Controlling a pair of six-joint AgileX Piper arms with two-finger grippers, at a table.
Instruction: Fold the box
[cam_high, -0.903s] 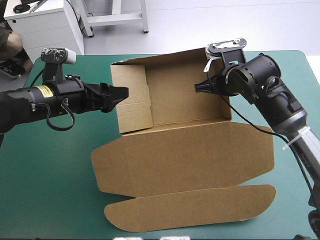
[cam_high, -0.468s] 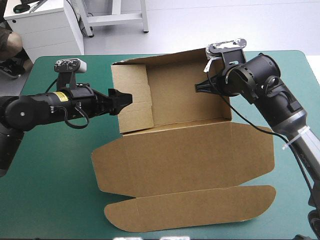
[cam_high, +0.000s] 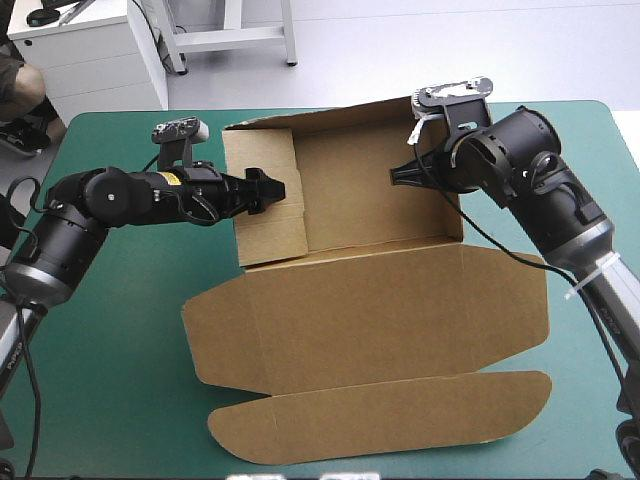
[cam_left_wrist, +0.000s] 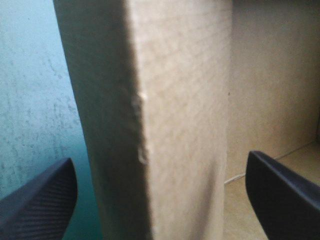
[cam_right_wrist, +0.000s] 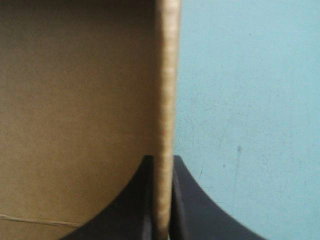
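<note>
Left gripper (cam_high: 262, 189) is spread wide, with the raised left wall (cam_left_wrist: 170, 100) of the brown box (cam_high: 370, 310) set between its fingers (cam_left_wrist: 40, 200). Right gripper (cam_high: 402, 174) is clamped on the right wall (cam_right_wrist: 165, 75).

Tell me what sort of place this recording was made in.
Probably a robotics lab workbench: a table with a teal-green cover, a half-formed brown box on it, the robot's right tool shut on its right wall and left tool open astride its left wall.
</note>
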